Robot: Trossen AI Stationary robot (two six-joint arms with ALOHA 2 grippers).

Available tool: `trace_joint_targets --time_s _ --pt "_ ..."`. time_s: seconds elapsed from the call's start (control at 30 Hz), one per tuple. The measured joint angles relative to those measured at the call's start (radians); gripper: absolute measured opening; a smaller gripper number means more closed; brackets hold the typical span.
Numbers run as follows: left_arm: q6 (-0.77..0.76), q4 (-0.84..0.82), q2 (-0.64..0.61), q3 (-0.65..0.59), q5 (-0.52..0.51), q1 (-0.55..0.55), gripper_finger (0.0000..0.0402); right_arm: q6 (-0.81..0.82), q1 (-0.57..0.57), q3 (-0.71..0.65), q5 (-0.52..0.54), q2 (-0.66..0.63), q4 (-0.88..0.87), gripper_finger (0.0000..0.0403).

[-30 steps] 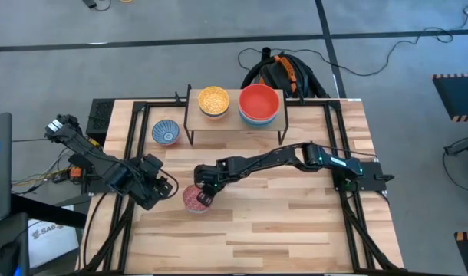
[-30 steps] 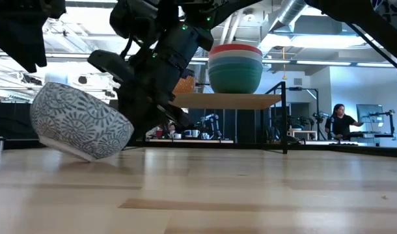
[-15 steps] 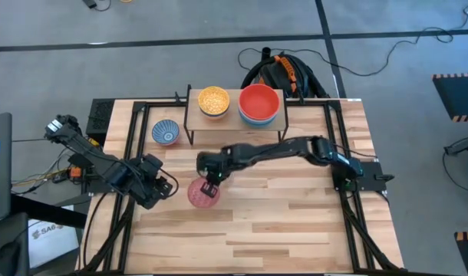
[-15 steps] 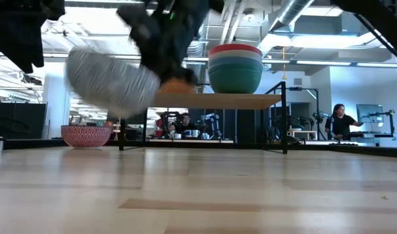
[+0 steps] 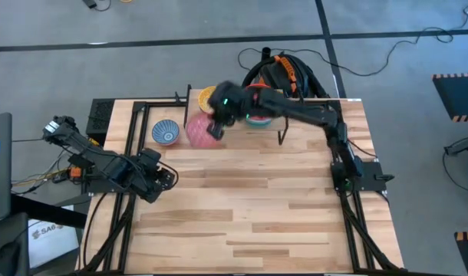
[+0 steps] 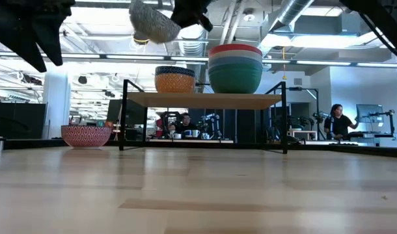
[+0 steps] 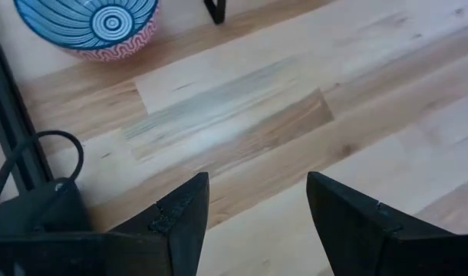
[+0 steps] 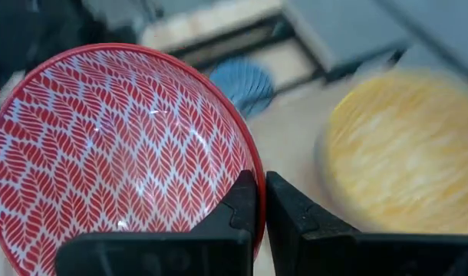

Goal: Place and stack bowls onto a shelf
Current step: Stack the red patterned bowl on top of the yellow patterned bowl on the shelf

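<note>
1. the right gripper (image 5: 216, 125) has lifted the pink patterned bowl (image 5: 202, 129) off the table and carried it up near the shelf (image 6: 205, 99).
2. its fingers are clamped on the bowl's rim. the left gripper (image 7: 257, 203) waits low with its fingers apart.
3. this is the carry step. next, i think, the bowl must go down into the yellow bowl (image 8: 403, 153).
4. only the right wrist view shows the red leaf pattern inside.
</note>
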Motion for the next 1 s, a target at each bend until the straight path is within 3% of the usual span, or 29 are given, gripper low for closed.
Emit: trace_joint_targets --time_s 0.2,0.43,1.0 --pt "-0.053 -0.004 0.002 0.000 -0.020 0.001 0.0203 -0.091 -0.124 -0.011 0.007 -0.031 0.112 0.0035" --pt "-0.059 -0.009 0.001 0.000 -0.008 0.053 0.0203 -0.121 -0.258 -0.013 0.009 0.008 0.080 0.0035" --pt "0.032 0.004 0.001 0.000 -0.005 0.221 0.0203 -0.232 -0.321 -0.036 -0.095 0.010 0.061 0.0035"
